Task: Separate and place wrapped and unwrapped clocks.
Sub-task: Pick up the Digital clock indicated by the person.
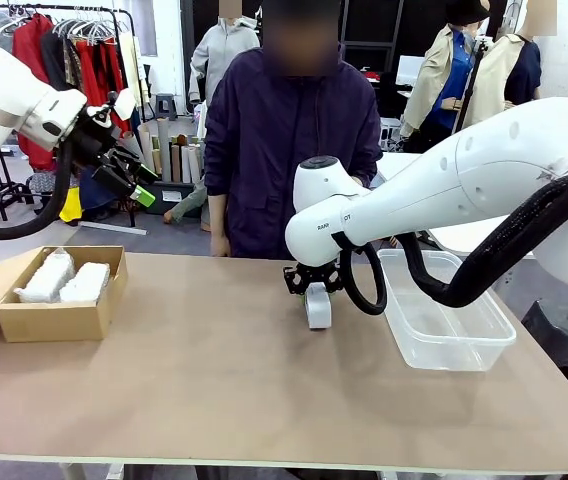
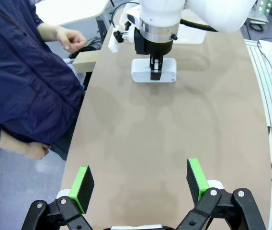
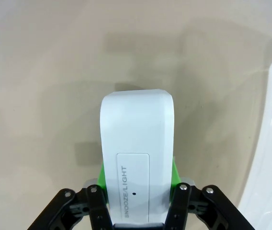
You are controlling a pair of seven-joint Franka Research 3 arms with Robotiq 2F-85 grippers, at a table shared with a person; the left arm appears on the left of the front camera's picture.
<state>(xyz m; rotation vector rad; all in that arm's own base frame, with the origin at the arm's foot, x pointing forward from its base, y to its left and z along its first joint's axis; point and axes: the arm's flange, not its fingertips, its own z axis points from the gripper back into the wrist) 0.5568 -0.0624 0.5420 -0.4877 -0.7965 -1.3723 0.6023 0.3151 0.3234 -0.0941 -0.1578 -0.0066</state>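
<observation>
Green-padded fingers of the right hand point(image 3: 136, 189) press against both sides of the bare, smooth white rounded-rectangular clock point(image 3: 137, 158), whose top carries a "SNOOZE/LIGHT" panel. The clock stands on the brown worktop point(image 1: 214, 370) near its middle, just beside the clear plastic tub point(image 1: 444, 310), with the right hand closed on it from above. The two whitish bubble-wrapped clocks point(image 1: 64, 280) lie side by side in the open brown cardboard box point(image 1: 59, 320) at the worktop's left end. The left hand point(image 2: 141, 184) hovers well above the worktop with its jaws wide apart, holding nothing. A person in a dark blue jacket point(image 1: 289, 150) stands at the far edge with their hands off the worktop.

The sorting looks nearly done: the bare clock is the one item not yet in a container, and the tub appears to be its place. The main risk, as I judge it, is slippage: the casing is smooth plastic and the pads hold it only near its middle, so it could pivot or drop during the lift. A low carry could also knock the clock against the tub's rim.
</observation>
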